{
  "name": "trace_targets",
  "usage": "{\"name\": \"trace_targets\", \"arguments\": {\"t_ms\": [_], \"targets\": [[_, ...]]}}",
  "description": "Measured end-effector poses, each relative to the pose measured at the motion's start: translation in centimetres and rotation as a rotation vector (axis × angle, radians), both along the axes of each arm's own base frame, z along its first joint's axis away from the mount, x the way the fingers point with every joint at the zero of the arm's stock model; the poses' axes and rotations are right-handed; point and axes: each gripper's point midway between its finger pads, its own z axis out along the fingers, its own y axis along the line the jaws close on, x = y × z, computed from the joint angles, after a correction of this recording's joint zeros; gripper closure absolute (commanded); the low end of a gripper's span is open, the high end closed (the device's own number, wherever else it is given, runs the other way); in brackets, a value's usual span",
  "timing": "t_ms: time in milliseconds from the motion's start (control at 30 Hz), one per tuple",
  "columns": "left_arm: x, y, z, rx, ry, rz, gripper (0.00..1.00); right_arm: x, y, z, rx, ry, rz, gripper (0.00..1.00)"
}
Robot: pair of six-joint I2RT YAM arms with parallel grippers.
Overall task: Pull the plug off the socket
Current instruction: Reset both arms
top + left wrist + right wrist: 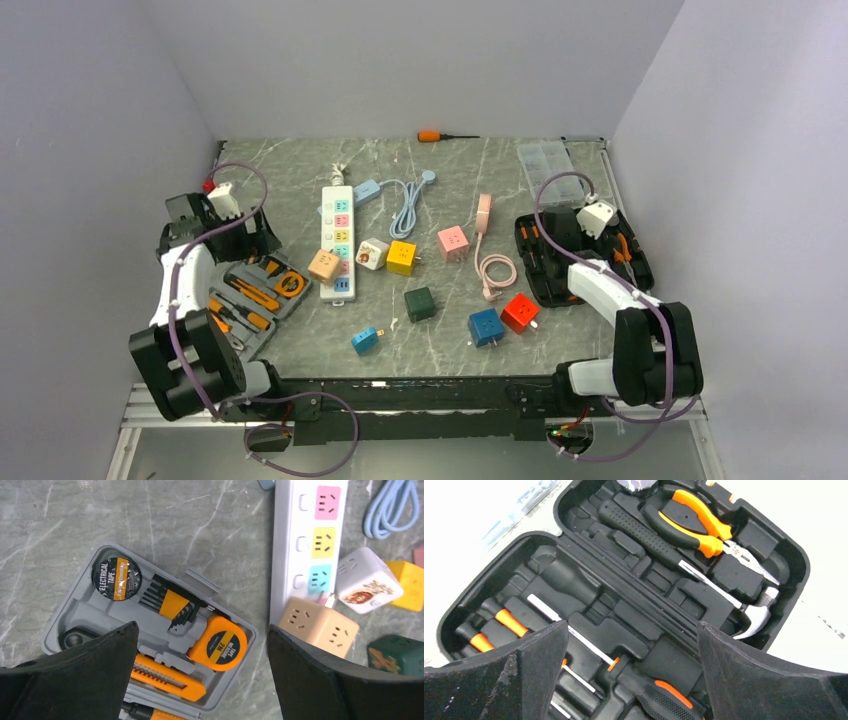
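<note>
The socket is the long white power strip (338, 232) with pastel outlets, lying left of centre; it also shows in the left wrist view (295, 555). A tan cube plug (324, 265) sits on its near end, over one outlet, and it shows in the left wrist view (318, 626) too. My left gripper (240, 238) is open and empty above the grey tool case (75, 610), left of the strip; its midpoint (202, 680) hangs over the tape measure (218, 643). My right gripper (565, 235) is open and empty in the right wrist view (631, 680), over the black tool case (774, 545).
A white cube (372, 253), yellow cube (402, 257), pink cube (453, 243), green cube (420, 303), blue cube (485, 327) and red cube (520, 312) lie around. A light-blue strip (366, 190), pink cable (495, 268), orange screwdriver (432, 135) and clear box (548, 160) lie further back.
</note>
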Motion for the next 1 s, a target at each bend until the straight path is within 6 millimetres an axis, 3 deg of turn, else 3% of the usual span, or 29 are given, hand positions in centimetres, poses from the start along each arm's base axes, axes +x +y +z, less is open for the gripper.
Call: {"name": "trace_targets", "arguments": {"t_ms": [200, 433, 600, 800, 1000], "targets": [[-0.1, -0.4, -2.6, 0.062, -0.074, 0.047, 0.01, -0.8, -1.2, -1.2, -0.097, -0.035, 0.01, 0.0], [-0.2, -1.9, -5.1, 0.154, -0.306, 0.032, 0.01, -1.1, -1.8, -1.3, -0.164, -0.156, 0.031, 0.0], [0.2, -2.9, -4.7, 0.185, -0.548, 0.009, 0.01, -0.4, -1.6, 0.2, -0.209, -0.26, 0.052, 0.0], [0.0, -3.8, -4.2, 0.213, -0.736, -0.028, 0.01, 0.0, -0.1, 0.4, -0.251, -0.303, 0.116, 0.0], [0.5, -3.7, -2.0, 0.25, -0.871, -0.024, 0.0, 0.7, 1.6, 0.6, -0.313, -0.309, 0.202, 0.0]]}}
